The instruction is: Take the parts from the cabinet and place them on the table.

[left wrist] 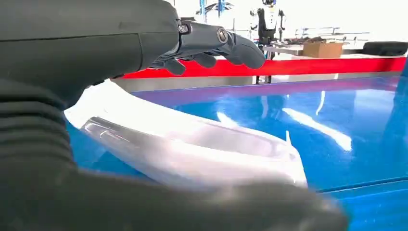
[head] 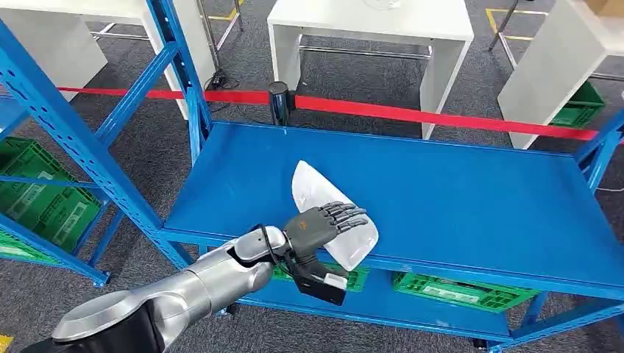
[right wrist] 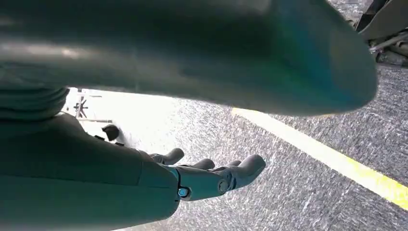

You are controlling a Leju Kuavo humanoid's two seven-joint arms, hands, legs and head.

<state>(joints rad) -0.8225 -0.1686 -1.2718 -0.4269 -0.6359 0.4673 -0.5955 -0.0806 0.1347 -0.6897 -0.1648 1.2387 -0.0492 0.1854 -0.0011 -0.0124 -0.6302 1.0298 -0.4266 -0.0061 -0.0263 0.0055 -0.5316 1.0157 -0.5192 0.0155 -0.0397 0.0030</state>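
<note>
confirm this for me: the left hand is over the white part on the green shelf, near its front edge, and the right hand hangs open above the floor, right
Not quite: the shelf is blue, not green, as the head view shows; the green things are crates below and to the side. The rest stands: the left hand is over the white part near the shelf's front edge, and the right hand hangs open above the floor.

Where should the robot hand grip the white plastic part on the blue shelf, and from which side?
Probably the near end of the white plastic part, which overhangs the front edge of the blue shelf. Coming from the front, over the top, suits it: the piece lies flat, long and curved, so fingers above and thumb under the overhang could close. The left robot hand already sits there.
</note>
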